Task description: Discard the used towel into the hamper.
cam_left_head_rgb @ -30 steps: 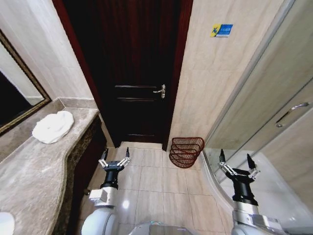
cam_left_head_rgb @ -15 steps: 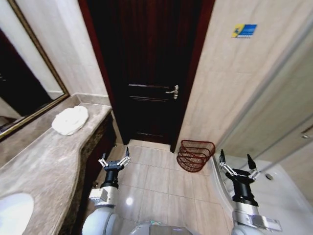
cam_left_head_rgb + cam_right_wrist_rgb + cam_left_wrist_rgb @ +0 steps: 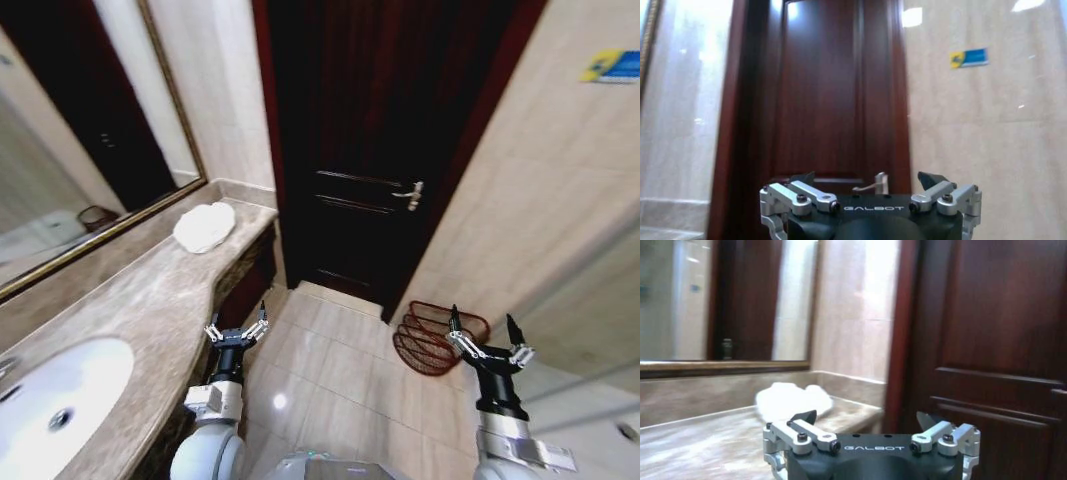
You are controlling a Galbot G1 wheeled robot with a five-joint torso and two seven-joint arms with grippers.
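The crumpled white towel [image 3: 205, 226] on the marble counter [image 3: 130, 310] looks soft and light; I'd pinch its raised middle. My left gripper [image 3: 236, 328] and right gripper [image 3: 481, 337] hang spread, empty.

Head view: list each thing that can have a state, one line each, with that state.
Towel: crumpled, lying on the counter's far end, untouched.
Hamper: tilted on the floor by the wall, nothing visible inside.
Door: shut.
Left gripper: open, holding nothing, raised beside the counter edge.
Right gripper: open, holding nothing, raised near the hamper.
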